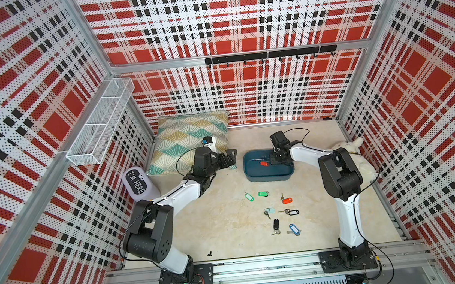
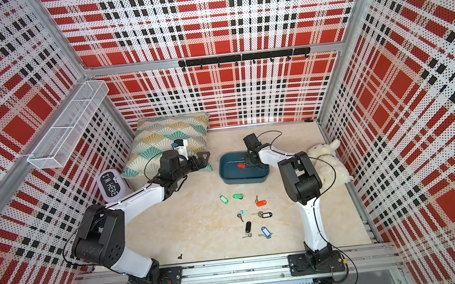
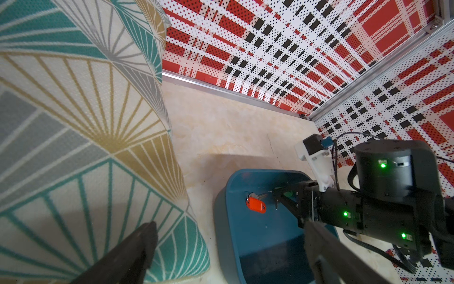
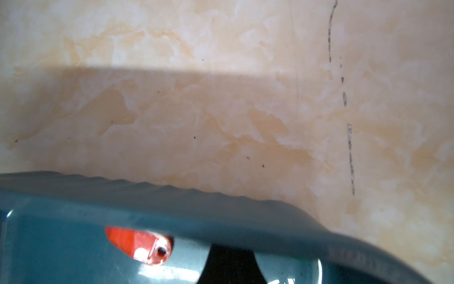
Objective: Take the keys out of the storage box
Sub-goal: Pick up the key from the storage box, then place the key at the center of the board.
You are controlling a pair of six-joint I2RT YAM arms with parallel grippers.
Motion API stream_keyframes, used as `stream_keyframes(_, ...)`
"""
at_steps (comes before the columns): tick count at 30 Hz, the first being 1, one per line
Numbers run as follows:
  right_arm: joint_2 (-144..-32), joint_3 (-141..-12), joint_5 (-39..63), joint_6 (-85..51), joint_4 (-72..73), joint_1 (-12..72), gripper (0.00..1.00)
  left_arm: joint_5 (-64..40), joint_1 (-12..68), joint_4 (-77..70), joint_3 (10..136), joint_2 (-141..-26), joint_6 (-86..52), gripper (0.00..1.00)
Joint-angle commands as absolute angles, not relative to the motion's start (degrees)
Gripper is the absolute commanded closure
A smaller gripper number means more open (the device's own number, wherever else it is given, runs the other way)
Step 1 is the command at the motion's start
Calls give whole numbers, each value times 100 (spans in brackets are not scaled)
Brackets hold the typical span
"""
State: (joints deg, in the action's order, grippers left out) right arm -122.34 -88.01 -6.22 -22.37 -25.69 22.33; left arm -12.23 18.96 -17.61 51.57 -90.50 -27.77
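In a top view the right claw (image 1: 275,159) dips into the storage box (image 1: 255,175) at mid-frame. It is pinched narrow on what looks like a green-tagged key (image 3: 286,194), probably to lift it out. A red-tagged key (image 1: 263,163) lies just left of it inside. Seven keys (image 1: 269,210) lie lower down on the tabletop (image 1: 223,225). The left claw (image 1: 230,158) hangs wide and empty, out of the way.

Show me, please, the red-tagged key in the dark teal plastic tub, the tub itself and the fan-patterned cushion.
red-tagged key (image 3: 256,204): left wrist view, tag's middle.
dark teal plastic tub (image 1: 264,177): in a top view, near outer wall.
fan-patterned cushion (image 1: 183,135): in a top view, bare fabric.
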Motion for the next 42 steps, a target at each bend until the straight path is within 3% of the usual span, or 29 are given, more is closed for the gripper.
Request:
stream_keyframes(1,-11848,-8852,-530,-2182,-2661,2233,100,-1292,1854,-1898,5134,-9070,-2689,0)
stream_keyframes(18,-10990,-8462,20,-2097,-2395,2239,100,-1373,1854,-1993,5084,-9045,-2712,0)
stream_keyframes(24,-10304,-8083,942,-2026,-2048,2249,100,-1879,1897,-2505,4894,-8940,-2774,1)
stream_keyframes(29,-9591,-7520,2435,-1942,-1467,2314,100,-2555,2086,-3203,4672,-8849,-2680,1)
stream_keyframes(32,-9078,-7092,3146,-1623,-1207,2625,100,-2697,2094,-3426,4558,-8805,-2853,1)
stream_keyframes(42,-8066,-5834,3178,-1047,-1351,4333,100,-2092,2001,-3621,3888,-8172,-3525,1)
